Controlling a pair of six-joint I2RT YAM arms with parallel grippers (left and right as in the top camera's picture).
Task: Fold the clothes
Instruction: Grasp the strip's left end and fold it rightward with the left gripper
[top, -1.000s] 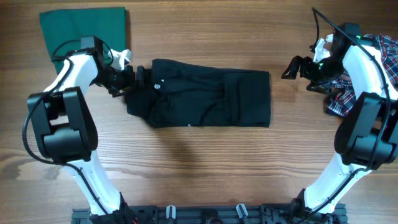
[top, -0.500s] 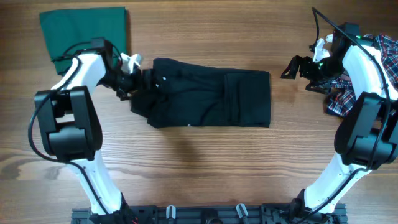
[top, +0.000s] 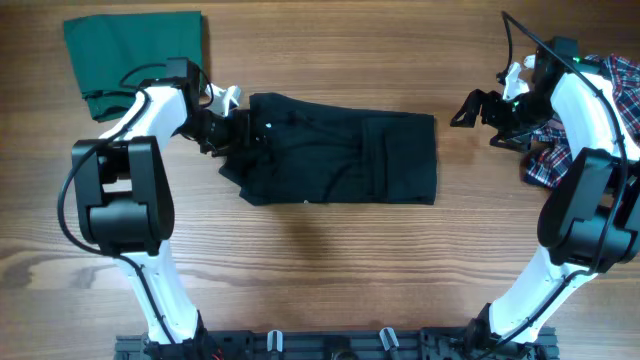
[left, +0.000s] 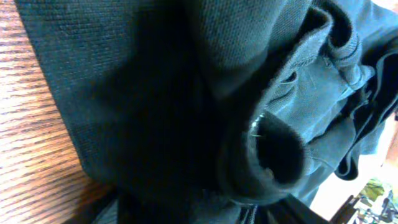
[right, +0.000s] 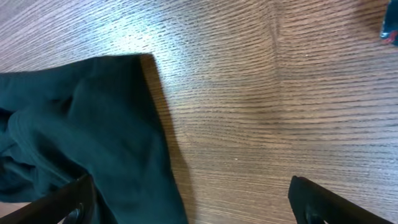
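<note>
The black polo shirt (top: 340, 160) lies partly folded in the middle of the table, long side left to right. My left gripper (top: 232, 128) is at the shirt's left end, closing on a bunched fold of the black fabric; the left wrist view shows the gathered cloth (left: 205, 106) filling the frame right at the jaws. My right gripper (top: 465, 110) is open and empty, above bare wood just right of the shirt's top right corner (right: 106, 124). That corner lies by its left finger in the right wrist view.
A folded green garment (top: 135, 50) lies at the back left. A red, white and blue plaid shirt (top: 600, 120) lies crumpled at the right edge, behind the right arm. Bare wooden table (top: 320, 270) lies in front of the shirt.
My left gripper has moved right with the shirt's left end, pushing that end inward over the shirt. The right arm has stayed still.
</note>
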